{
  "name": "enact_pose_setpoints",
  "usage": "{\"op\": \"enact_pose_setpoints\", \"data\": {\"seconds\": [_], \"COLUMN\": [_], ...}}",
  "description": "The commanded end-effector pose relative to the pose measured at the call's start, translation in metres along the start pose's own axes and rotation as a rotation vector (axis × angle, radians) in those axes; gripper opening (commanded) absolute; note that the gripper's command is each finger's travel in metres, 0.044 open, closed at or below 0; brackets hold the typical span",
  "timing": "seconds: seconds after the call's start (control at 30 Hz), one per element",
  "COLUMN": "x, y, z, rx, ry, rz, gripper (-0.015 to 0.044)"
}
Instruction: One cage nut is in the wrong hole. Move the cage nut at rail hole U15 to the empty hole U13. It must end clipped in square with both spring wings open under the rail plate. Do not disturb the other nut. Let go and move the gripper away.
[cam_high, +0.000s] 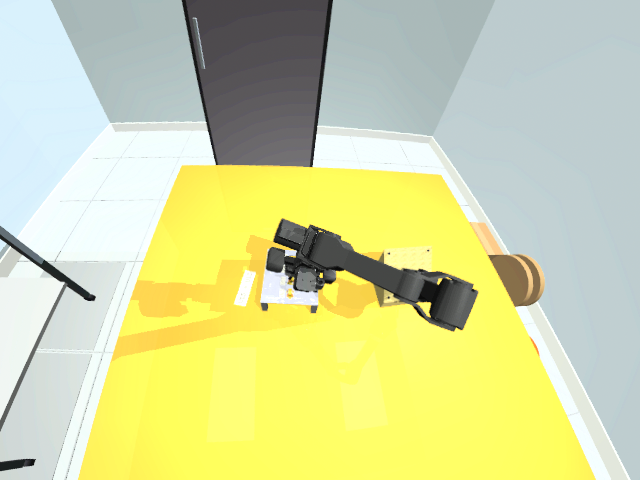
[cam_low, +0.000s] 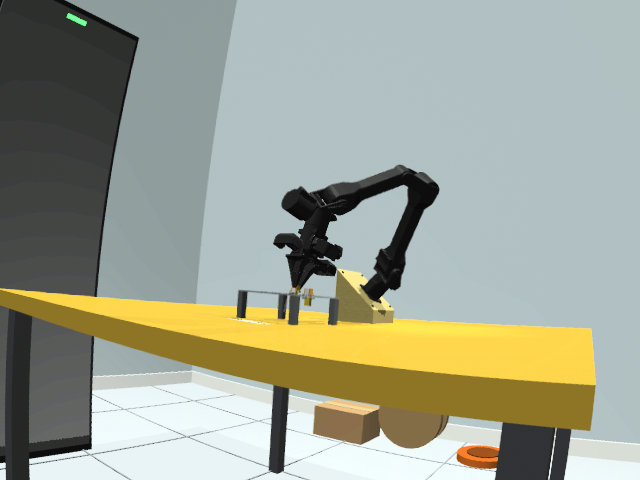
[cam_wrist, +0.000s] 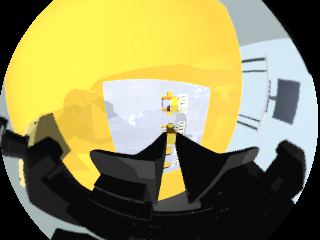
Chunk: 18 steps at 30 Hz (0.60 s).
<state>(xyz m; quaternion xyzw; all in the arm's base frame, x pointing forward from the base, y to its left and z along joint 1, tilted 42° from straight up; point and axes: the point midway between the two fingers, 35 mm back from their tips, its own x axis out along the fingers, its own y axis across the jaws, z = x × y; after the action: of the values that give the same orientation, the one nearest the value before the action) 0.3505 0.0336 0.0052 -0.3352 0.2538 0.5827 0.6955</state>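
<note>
The grey rail plate (cam_high: 272, 295) (cam_low: 261, 292) (cam_wrist: 135, 95) stands on short dark legs. My gripper (cam_low: 295, 286) (cam_wrist: 171, 133) is shut on a yellow cage nut (cam_wrist: 171, 128), which sits at the fingertips over the row of holes. The label beside it is partly covered, so its hole number cannot be read. In the exterior view no part of the held nut shows clearly below the plate, and a leg stands in front of that spot. Whether its wings are under the plate cannot be told. The other nut (cam_high: 290, 293) (cam_low: 308, 297) (cam_wrist: 170, 103) sits in the plate, apart from the fingers.
A white strip with holes (cam_high: 244, 288) lies on the yellow table (cam_high: 289, 403) beside the plate. The arm's sloped tan base (cam_high: 408, 255) (cam_low: 354, 299) stands on the other side. The plate's legs (cam_low: 241, 304) (cam_low: 333, 312) raise it above the table.
</note>
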Motion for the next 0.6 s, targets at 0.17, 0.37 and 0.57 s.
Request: {"op": "enact_pose_setpoints", "data": {"seconds": [0.17,0.37,0.57], "x": [-0.0008,-0.0008,-0.0007], "y": [-0.0008,-0.0004,-0.0001], "z": [0.0010,0.0010,0.0010], "rx": [0.001,0.001,0.001], "ry": [-0.003,-0.002,-0.002], "rz": [-0.006,-0.012,-0.017], "gripper": [0.0029,0.0029,0.0029]}}
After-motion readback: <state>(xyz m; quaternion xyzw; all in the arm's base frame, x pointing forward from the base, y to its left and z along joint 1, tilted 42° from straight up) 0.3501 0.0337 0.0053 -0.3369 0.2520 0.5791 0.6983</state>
